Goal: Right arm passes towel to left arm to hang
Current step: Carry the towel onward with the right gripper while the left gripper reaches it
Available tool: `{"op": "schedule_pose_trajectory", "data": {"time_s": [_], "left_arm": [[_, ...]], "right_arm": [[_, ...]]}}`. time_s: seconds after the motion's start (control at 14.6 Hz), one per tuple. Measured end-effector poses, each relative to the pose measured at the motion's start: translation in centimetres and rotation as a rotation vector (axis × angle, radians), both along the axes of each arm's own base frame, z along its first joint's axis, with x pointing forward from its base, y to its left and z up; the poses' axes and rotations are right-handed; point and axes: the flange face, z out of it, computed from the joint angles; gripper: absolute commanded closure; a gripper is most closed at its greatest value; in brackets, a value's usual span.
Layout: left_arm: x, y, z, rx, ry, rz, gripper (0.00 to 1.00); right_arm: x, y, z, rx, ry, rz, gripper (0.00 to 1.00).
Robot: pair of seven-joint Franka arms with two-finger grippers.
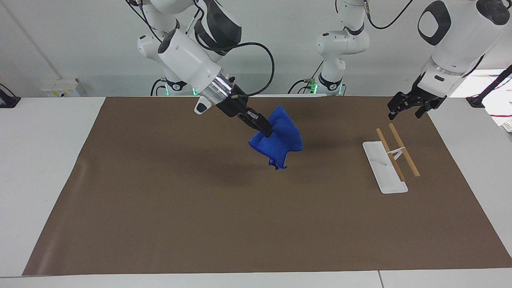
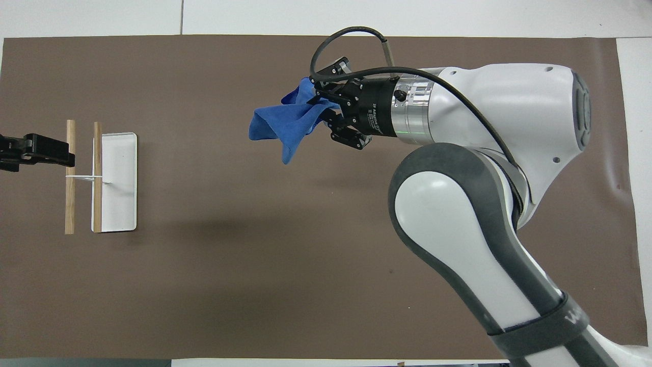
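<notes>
While your right gripper pinches the soft blue towel in crumpled folds over mid brown mat, your left gripper waits, fingers spread, above the white tray's wooden rods.

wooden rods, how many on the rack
2, side by side on the white rack toward the left arm's end: one rod under the left claw, the other rod beside the tray.

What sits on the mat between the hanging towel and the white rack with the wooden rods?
Nothing: both views show only bare brown mat between the towel, held up by the right gripper, and the rack. The left gripper waits over the mat's edge near the rack.
</notes>
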Motion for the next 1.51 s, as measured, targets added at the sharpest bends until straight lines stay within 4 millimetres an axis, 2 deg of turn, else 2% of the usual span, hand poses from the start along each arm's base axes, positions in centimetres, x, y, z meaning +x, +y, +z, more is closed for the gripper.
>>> {"op": "schedule_pose_trajectory", "data": {"time_s": [0.14,0.48,0.62,0.82,0.96,1.24,1.51], "left_arm": [[0.0,0.0,0.0,0.0,0.0,0.0,0.0],[0.0,-0.3,0.0,0.0,0.0,-0.005,0.0],[0.0,-0.5,0.0,0.0,0.002,-0.01,0.0],[-0.1,-0.8,0.0,0.0,0.006,-0.009,0.0],[-0.2,-2.2,0.1,-0.008,0.006,0.019,0.0],[-0.2,-6.0,-0.5,-0.135,0.04,0.233,0.0],[1.4,-8.7,-1.9,-0.298,0.091,0.597,0.0]], "right_arm": [[-0.6,1.4,0.4,0.068,0.028,-0.029,1.0],[-3.1,6.7,0.7,0.118,0.034,-0.088,1.0],[-3.6,8.6,-0.4,0.12,0.02,-0.107,1.0],[-3.6,9.9,-2.2,0.108,0.023,-0.113,1.0],[-4.3,10.9,-2.3,0.108,0.022,-0.097,1.0],[-4.9,11.8,-1.9,0.115,0.012,-0.088,1.0],[-4.8,11.7,-1.7,0.119,0.002,-0.099,1.0]]}}
